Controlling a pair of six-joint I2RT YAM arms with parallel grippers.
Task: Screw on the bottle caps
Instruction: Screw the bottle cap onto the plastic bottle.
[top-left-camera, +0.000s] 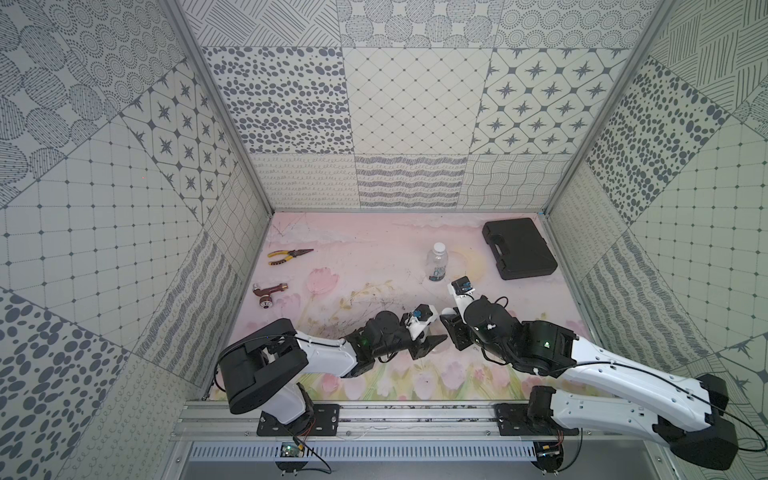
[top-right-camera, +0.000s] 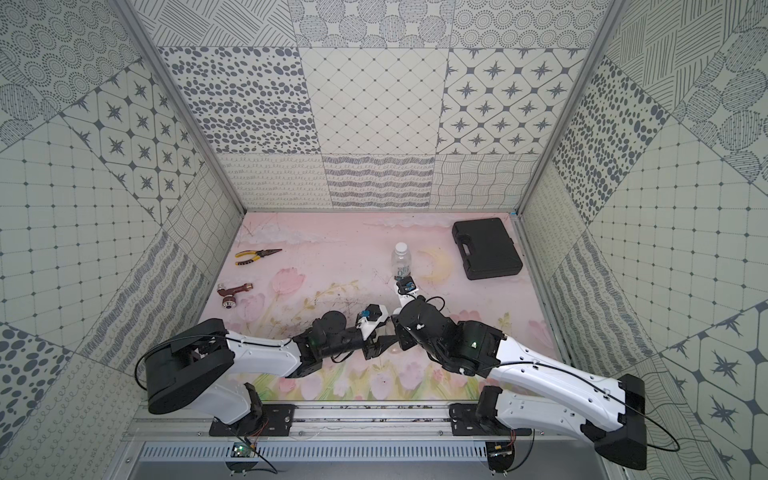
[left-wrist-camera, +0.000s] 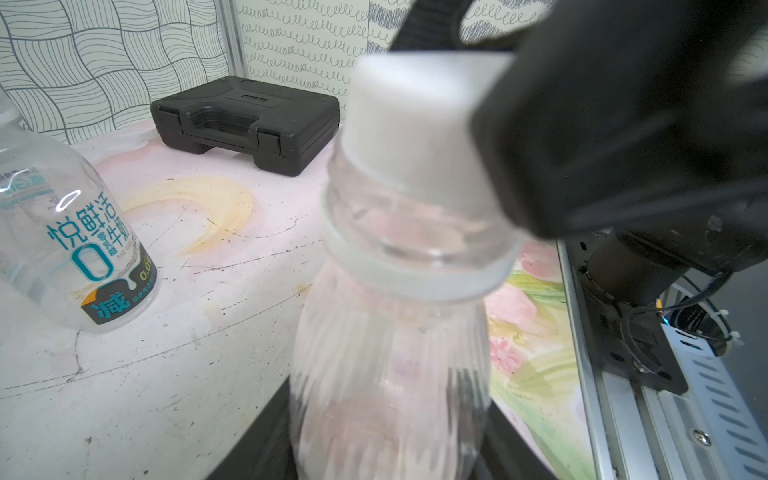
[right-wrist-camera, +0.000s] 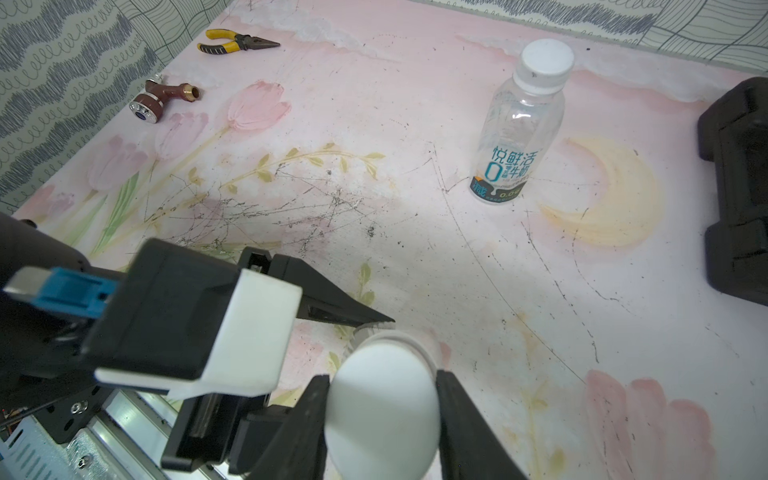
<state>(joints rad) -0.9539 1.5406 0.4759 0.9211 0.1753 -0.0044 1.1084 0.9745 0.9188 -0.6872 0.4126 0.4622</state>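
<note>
We see the right gripper clenched on a white cap, with one black finger at each side and the cap seated on the neck of a clear ribbed bottle. The left gripper grasps that bottle around its body, near the front middle of the pink floral mat, between the two arms. Some clear neck shows between the cap and the collar ring. Farther back and slightly right stands the labelled bottle, with a second cap on it. A black case lies at the far right. We find pliers at the far left and a brown tap fitting nearer on the left.
</note>
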